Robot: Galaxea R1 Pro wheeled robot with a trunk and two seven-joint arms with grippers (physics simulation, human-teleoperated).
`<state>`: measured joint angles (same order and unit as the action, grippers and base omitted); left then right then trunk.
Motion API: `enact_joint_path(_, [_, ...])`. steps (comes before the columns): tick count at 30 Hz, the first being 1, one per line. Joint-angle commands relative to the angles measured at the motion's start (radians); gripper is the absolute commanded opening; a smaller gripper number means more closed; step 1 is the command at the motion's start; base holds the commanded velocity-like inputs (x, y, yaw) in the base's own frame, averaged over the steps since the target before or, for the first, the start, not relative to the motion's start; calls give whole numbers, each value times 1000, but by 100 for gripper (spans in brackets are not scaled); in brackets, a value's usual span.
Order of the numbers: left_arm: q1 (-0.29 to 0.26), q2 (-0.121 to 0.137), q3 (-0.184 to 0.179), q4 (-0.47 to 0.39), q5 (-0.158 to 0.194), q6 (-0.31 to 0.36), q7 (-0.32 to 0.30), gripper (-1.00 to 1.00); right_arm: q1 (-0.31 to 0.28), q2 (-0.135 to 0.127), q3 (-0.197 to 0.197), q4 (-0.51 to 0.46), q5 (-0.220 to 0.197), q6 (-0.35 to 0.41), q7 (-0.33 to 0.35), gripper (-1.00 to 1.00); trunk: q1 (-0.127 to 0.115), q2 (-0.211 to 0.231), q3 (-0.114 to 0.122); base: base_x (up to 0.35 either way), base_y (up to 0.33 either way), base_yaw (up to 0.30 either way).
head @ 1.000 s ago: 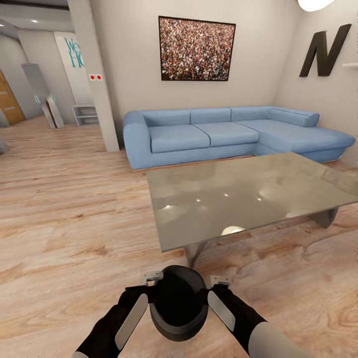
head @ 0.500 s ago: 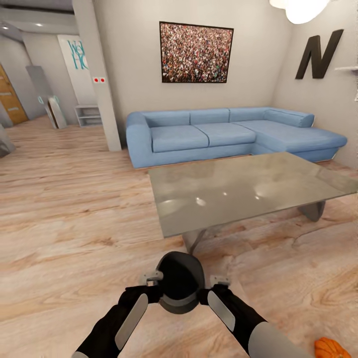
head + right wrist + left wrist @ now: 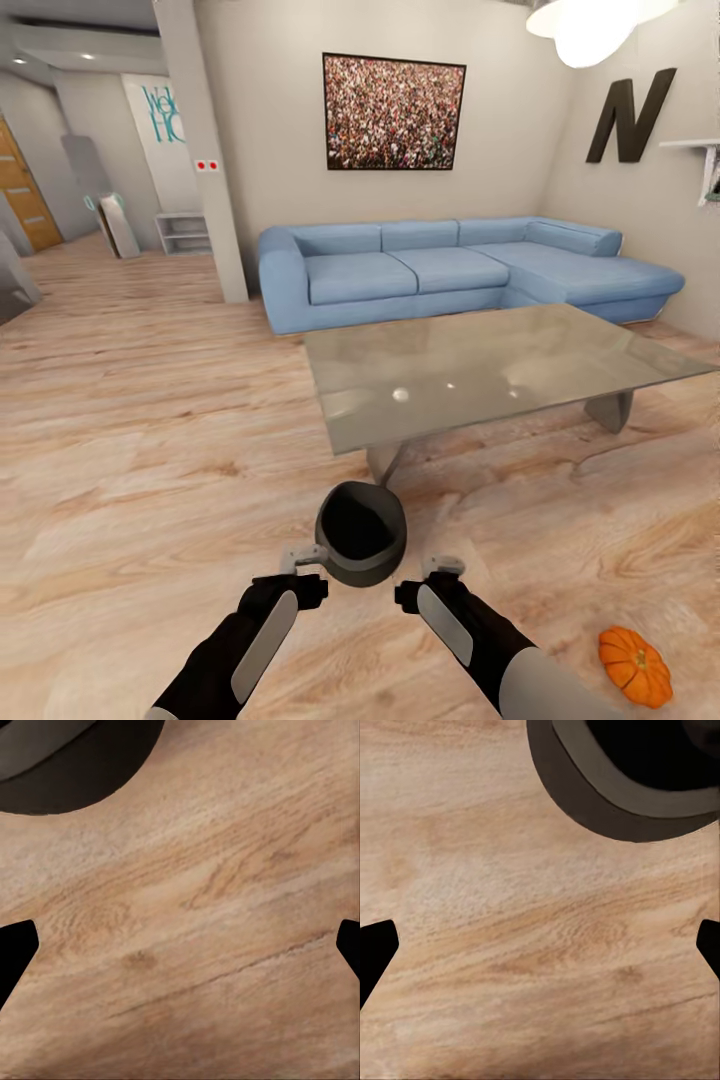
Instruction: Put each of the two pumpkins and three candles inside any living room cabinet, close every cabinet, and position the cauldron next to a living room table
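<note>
The cauldron (image 3: 360,535), a dark round pot with a black hollow, stands on the wooden floor just in front of the near leg of the grey coffee table (image 3: 480,370). My left gripper (image 3: 303,570) and right gripper (image 3: 425,580) hang open on either side of it, a little short of it and not touching. The left wrist view has the cauldron's rim (image 3: 622,787) beyond the open left gripper (image 3: 540,952). The right wrist view catches the cauldron's edge (image 3: 67,765) beyond the open right gripper (image 3: 180,952). One orange pumpkin (image 3: 635,665) lies on the floor at the lower right. The candles and the cabinet are out of view.
A blue corner sofa (image 3: 450,270) runs along the far wall behind the table. A pillar (image 3: 205,150) stands at the left of the sofa, with open wooden floor stretching to the left. A ceiling lamp (image 3: 590,25) hangs at the top right.
The whole view has pulled back from the table. The cauldron, earlier close between my two grippers, now sits on the floor ahead of them. The pumpkin has come into view.
</note>
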<state>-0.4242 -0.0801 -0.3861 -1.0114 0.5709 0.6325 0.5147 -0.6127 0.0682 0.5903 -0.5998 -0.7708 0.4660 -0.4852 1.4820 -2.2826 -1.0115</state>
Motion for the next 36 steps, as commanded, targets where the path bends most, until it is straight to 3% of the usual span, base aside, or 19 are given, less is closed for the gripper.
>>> enact_joint_path(1, [-1, 0, -2, -1, 11, 1, 10, 100, -1, -1, 5, -2, -8, 2, -9, 100, -1, 0, -1, -315, 61, 0])
enact_joint_path(13, [-1, 11, -3, 8, 13, 1, 10, 100, -1, -8, 4, 1, -11, 19, -10, 100, -1, 0, 0, -91, 12, -103])
enact_joint_path(16, [-1, 15, -2, 17, 15, 4, 12, 100, 2, -9, 3, 2, -33, 12, -10, 100, -1, 0, 0, -1, 0, -272])
enact_joint_path(18, [-1, 16, -1, 51, 14, 8, 14, 100, 3, -11, 3, 2, -68, 5, -9, 100, -1, 0, 0, 0, 0, -277])
enact_joint_path(21, [-1, 17, -2, 199, 7, -2, 11, 100, 5, -13, 4, 3, -151, -33, 0, 100, -1, 0, 0, 0, 0, -279])
enact_joint_path(23, [-1, 17, -3, 248, 6, -14, 10, 100, 5, -13, 5, 7, -173, -53, 4, 100, -1, 0, -1, 0, 0, -279])
enact_joint_path(28, [-1, 15, -5, 365, 8, -103, 3, 100, 12, -9, 7, 73, -179, -150, 78, 100, -1, 0, -4, 0, 0, -276])
enact_joint_path(36, [-1, 13, -8, 432, -1, -183, -68, 100, 13, -14, 7, 139, -186, -189, 95, 100, -1, 0, -10, 0, 0, -246])
